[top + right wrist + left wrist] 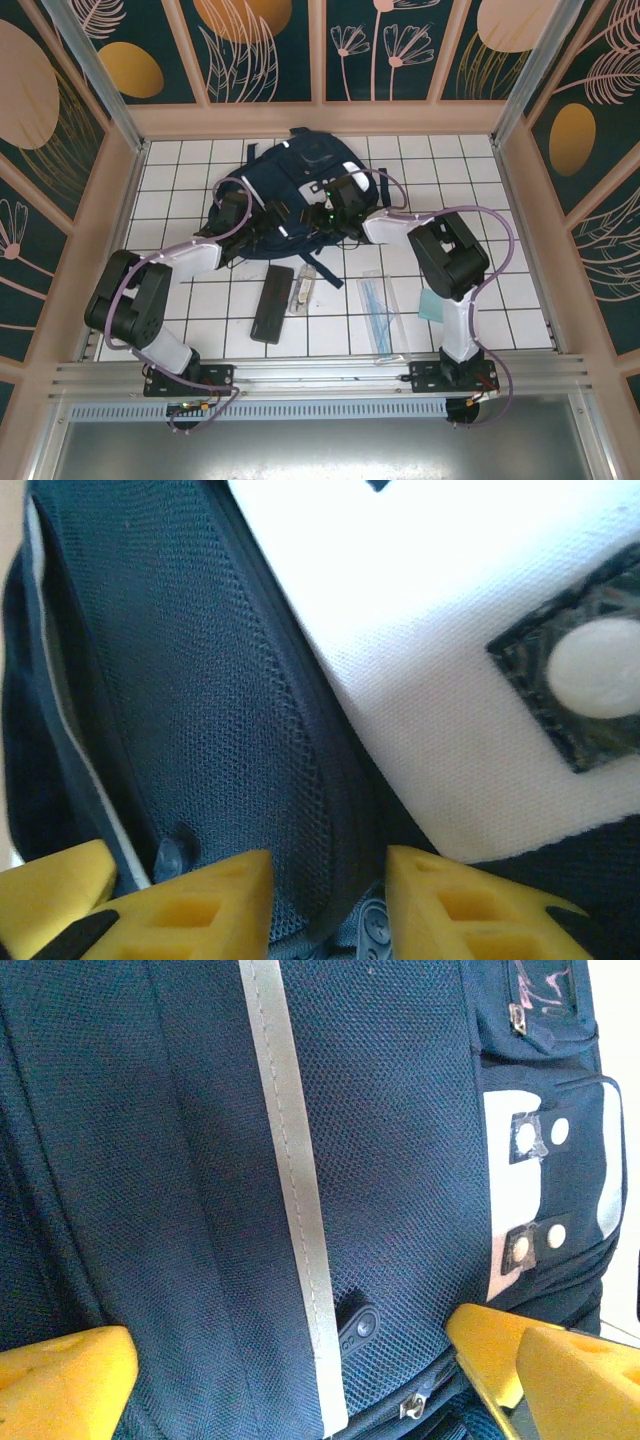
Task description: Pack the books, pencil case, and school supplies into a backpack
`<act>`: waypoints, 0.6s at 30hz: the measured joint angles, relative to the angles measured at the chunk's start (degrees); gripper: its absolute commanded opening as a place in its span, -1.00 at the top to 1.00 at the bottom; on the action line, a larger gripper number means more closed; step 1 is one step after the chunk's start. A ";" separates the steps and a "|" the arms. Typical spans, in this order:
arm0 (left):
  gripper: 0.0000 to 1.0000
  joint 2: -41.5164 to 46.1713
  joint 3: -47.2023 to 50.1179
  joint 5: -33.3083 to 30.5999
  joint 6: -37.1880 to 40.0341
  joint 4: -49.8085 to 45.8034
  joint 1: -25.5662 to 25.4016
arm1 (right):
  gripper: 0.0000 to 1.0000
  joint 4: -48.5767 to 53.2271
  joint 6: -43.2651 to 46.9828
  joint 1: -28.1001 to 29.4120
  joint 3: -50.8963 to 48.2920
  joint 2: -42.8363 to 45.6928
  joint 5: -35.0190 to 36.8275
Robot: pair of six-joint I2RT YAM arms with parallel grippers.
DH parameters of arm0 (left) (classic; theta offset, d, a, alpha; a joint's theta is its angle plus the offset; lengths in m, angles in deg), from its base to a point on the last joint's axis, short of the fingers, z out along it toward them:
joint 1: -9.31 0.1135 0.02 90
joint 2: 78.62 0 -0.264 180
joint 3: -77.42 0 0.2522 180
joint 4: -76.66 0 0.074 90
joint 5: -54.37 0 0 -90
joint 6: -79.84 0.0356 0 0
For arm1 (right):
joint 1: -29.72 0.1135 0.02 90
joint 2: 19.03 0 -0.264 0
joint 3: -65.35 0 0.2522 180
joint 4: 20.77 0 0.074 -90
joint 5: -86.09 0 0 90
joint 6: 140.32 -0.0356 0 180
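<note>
A white tiled worktop [200,300] with dark grout lines sits inside a boxed enclosure. Peach-coloured frame beams [320,118] border it on the far side and both flanks. Behind the beams stand dark teal wall panels [270,50] printed with pale line-drawn leaves and flowers and orange discs. An aluminium rail [320,372] runs along the near edge, with a perforated metal strip [330,410] just beside it and a plain grey surface [320,450] below.

My white-tiled table [520,270] carries the backpack [290,165] at twelve o'clock, pencil case [272,303] and clear tube [303,290] at seven, ruler set [376,305] at five, teal pad [432,308] at four.
</note>
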 measured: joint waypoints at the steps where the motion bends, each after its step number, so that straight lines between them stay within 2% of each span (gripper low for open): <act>1: -0.96 -0.57 0.00 0.26 0.00 1.40 0.15 | 0.26 1.14 0.81 0.35 1.03 -0.33 1.84; 7: -0.96 -2.51 0.00 1.64 -0.02 6.19 0.31 | 0.25 5.64 4.35 1.86 2.78 -0.50 9.90; 14: -0.96 -2.89 0.00 2.99 -0.07 7.26 0.31 | 0.24 8.81 5.95 2.49 3.96 -0.50 14.32; 18: -0.96 -2.91 0.00 3.15 -0.26 7.37 0.31 | 0.15 14.25 6.80 3.17 7.08 -0.90 17.55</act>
